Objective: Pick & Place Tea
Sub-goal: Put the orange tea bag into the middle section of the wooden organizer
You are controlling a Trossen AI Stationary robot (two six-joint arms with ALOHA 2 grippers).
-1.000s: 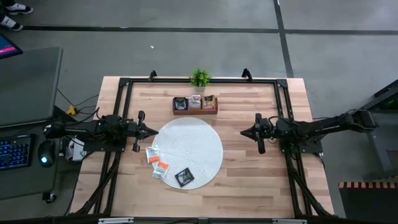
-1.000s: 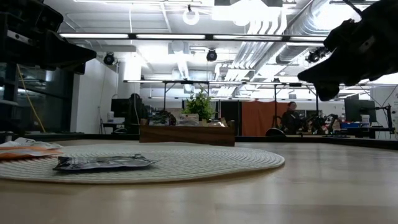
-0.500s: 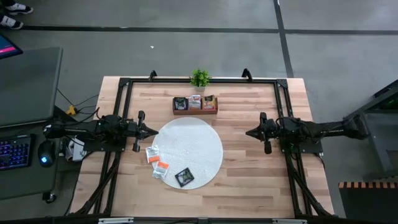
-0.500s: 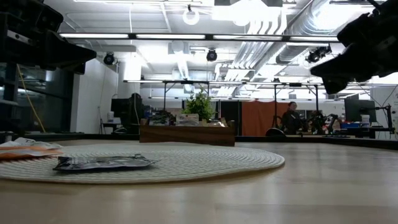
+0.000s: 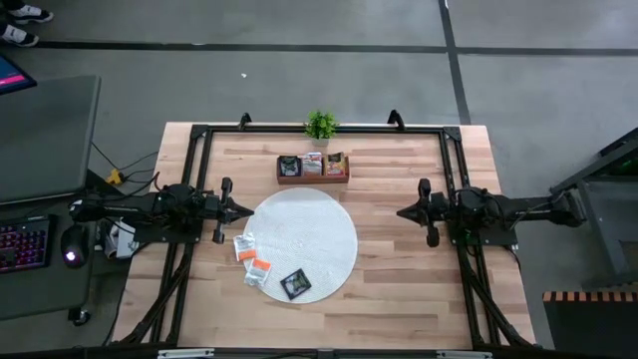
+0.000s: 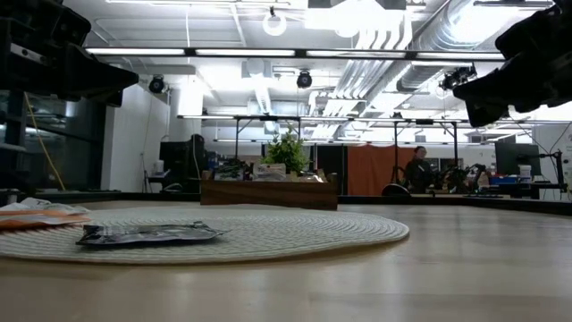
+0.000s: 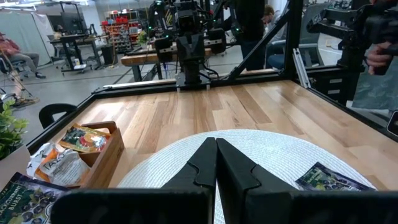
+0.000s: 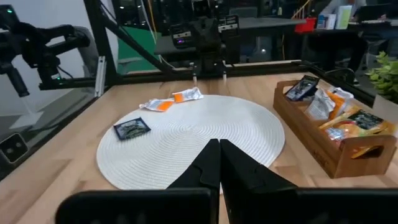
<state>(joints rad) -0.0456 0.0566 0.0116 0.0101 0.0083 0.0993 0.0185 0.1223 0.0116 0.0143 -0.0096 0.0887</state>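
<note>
A black tea sachet [image 5: 295, 284] lies flat on the near part of the round white mat [image 5: 309, 234]. Two white-and-orange sachets [image 5: 251, 257] lie at the mat's left rim, partly on the table. More sachets stand in the brown wooden tray [image 5: 313, 167] at the far side; they also show in the right wrist view [image 8: 339, 121]. My left gripper [image 5: 249, 209] is shut and empty at the mat's left edge, above the table. My right gripper [image 5: 401, 212] is shut and empty to the right of the mat, above the table.
A small green plant [image 5: 320, 125] stands behind the tray at the far edge. A black frame [image 5: 199, 135] runs along the table's far, left and right sides. Bare wood lies to the right of the mat and along the near edge.
My right gripper has drawn back toward the table's right edge, away from the mat, staying shut and above the table. The sachets and my left gripper have kept still.
</note>
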